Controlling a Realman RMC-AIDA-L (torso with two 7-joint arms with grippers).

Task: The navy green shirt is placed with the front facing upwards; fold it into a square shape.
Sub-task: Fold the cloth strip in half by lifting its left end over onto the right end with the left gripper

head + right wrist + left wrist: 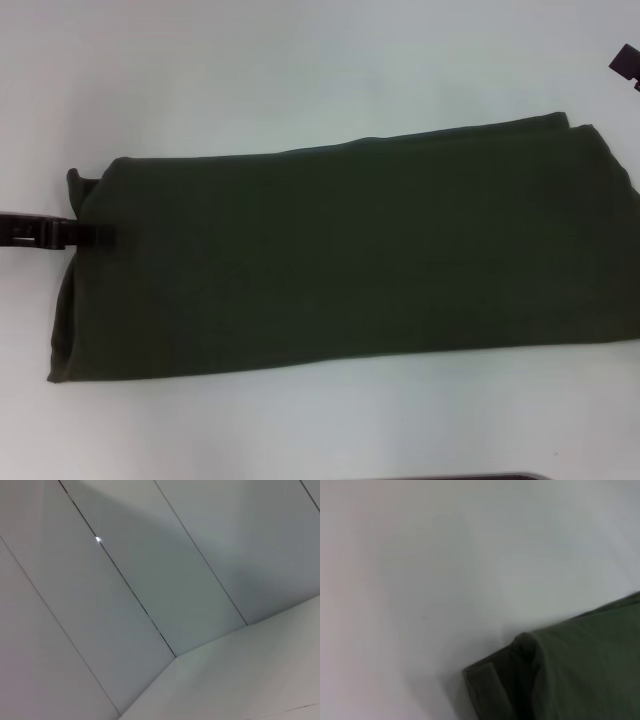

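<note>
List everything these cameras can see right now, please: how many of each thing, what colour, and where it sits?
navy green shirt: one, dark olive green, folded into a long band lying across the middle of the table, running off the head view's right edge; no print shows on its upper side.
table: one, white, under and around the shirt.
wall panels: several, pale grey with thin dark seams, seen only in the right wrist view.
left gripper: one, black, reaching in from the left, its fingers at the shirt's left end.
right gripper: one, black, only a corner showing at the head view's upper right edge, away from the shirt.
</note>
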